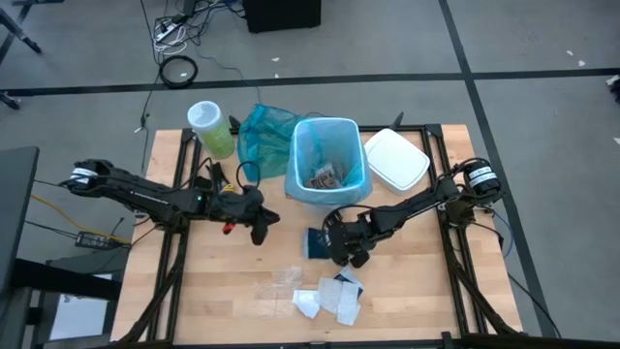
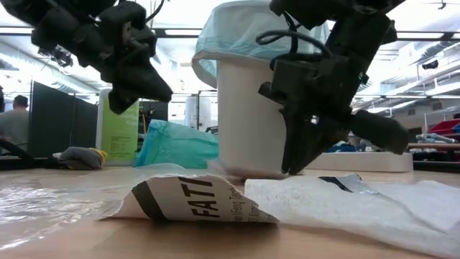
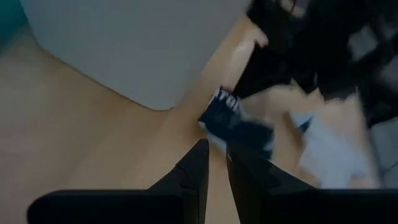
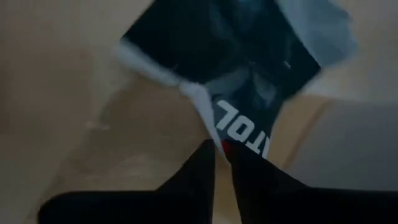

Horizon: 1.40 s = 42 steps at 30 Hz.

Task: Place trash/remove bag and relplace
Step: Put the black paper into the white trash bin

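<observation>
Right wrist view: a dark packet point(image 4: 249, 81) is being pinched by the lowered right gripper point(image 4: 222, 152); white lettering is being shown here.

The left arm reaches in from the surface's left edge, stretched almost flat toward the middle. Its tool point(image 1: 260, 229) points slantwise, more sideways than down, held above the surface point(image 1: 232, 301), its two fingers point(image 3: 194, 177) nearly together with only a thin slit between them. The right arm comes in from the right edge, bent at the elbow. Its tool point(image 1: 336, 250) is tipped steeply down toward the surface, fingers point(image 4: 202, 168) drawn close with a narrow gap.
</observation>
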Each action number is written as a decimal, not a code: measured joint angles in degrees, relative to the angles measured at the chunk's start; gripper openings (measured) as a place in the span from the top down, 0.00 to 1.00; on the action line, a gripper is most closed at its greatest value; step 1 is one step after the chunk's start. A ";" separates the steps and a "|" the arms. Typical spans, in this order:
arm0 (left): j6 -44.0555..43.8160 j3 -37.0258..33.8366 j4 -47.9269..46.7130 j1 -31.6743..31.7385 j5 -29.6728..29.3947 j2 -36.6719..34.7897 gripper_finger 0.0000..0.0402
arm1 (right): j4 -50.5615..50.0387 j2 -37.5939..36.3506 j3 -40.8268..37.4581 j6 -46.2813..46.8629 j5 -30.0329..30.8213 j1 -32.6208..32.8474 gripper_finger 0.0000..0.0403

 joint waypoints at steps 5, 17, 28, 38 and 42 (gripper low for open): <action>-14.43 -7.54 10.77 0.50 4.93 2.22 0.83 | 6.39 -0.63 0.00 0.02 -5.44 1.08 0.89; -26.10 -15.20 34.24 1.68 5.47 8.88 0.83 | 10.67 -3.15 0.02 0.09 -4.95 1.75 0.61; -17.71 -2.86 33.77 4.15 15.38 20.23 0.83 | 0.17 -7.40 0.02 3.63 -8.59 2.91 0.43; -8.49 9.43 22.63 4.57 17.41 31.09 0.83 | -14.56 -11.93 0.02 6.14 -4.82 7.23 0.43; -5.17 12.19 19.20 6.17 17.17 34.71 0.83 | -14.80 -12.21 0.02 8.39 -2.50 8.71 0.43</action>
